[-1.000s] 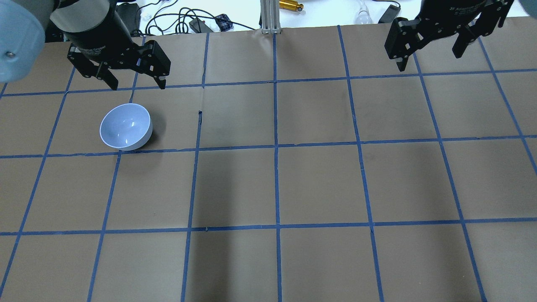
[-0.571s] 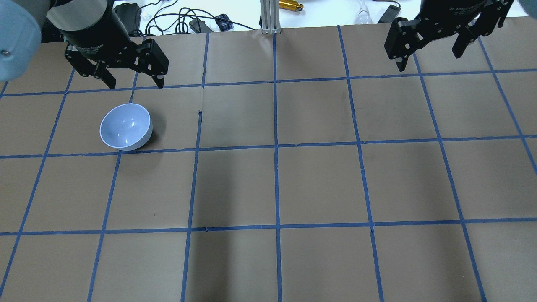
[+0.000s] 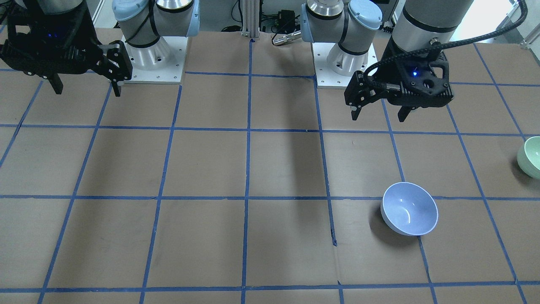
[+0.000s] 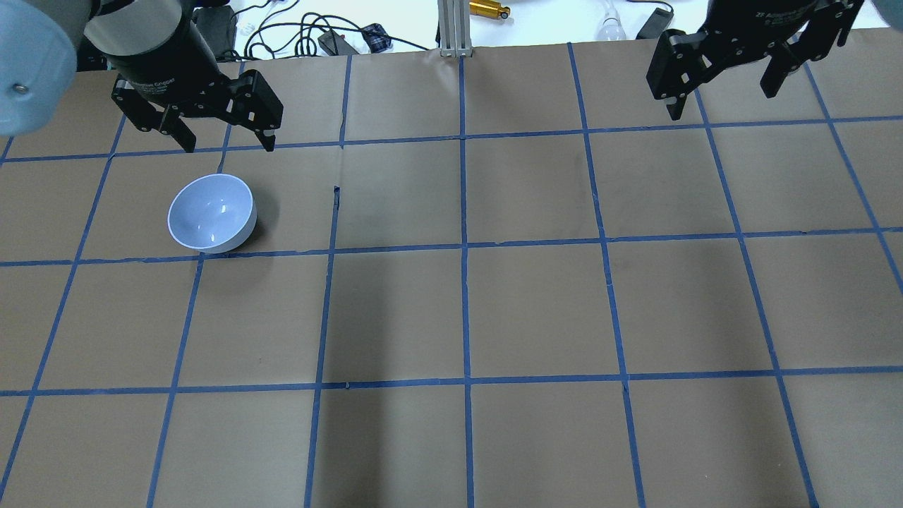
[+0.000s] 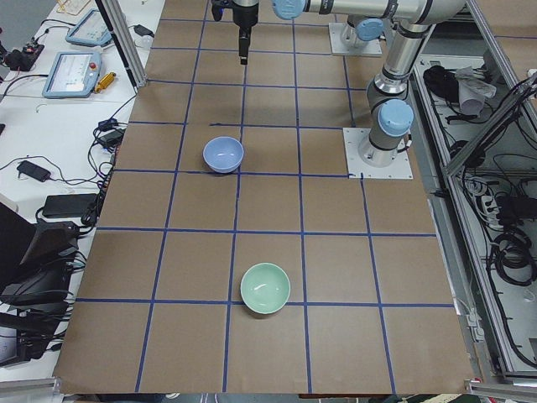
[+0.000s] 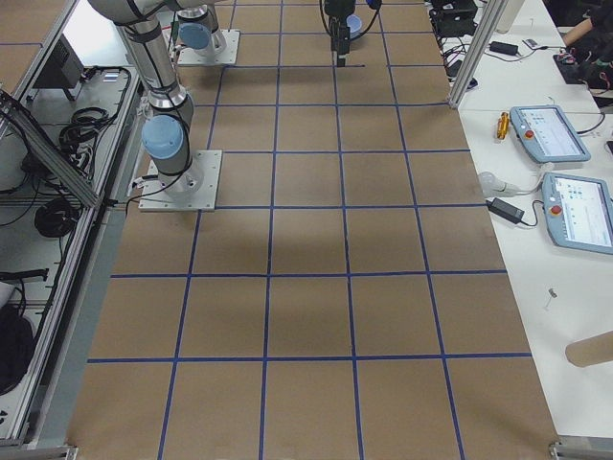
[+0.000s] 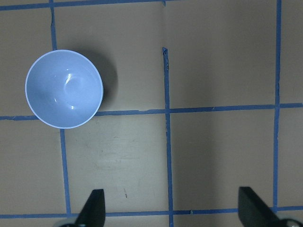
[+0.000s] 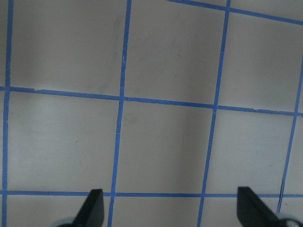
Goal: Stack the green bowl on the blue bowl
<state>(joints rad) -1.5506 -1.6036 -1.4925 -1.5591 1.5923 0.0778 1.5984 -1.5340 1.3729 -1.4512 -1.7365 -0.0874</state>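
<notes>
Though still spread wide, left gripper [image 4: 228,149] barely shifted beyond unmoved blue bowl [image 4: 211,214]; right gripper [image 4: 721,106] spread, static.

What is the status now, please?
Left gripper and right gripper open, empty. Green bowl upright, untouched, apart from blue bowl. Nothing between them.

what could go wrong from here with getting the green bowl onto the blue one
1. The green bowl sits far out on the robot's left, outside the overhead view, so the left gripper may strain to reach it.
2. It looks glossy and round, so the open fingers could slip on its rim.
3. Lowered off-centre, it could tip or shove the blue bowl, which stands free.
</notes>
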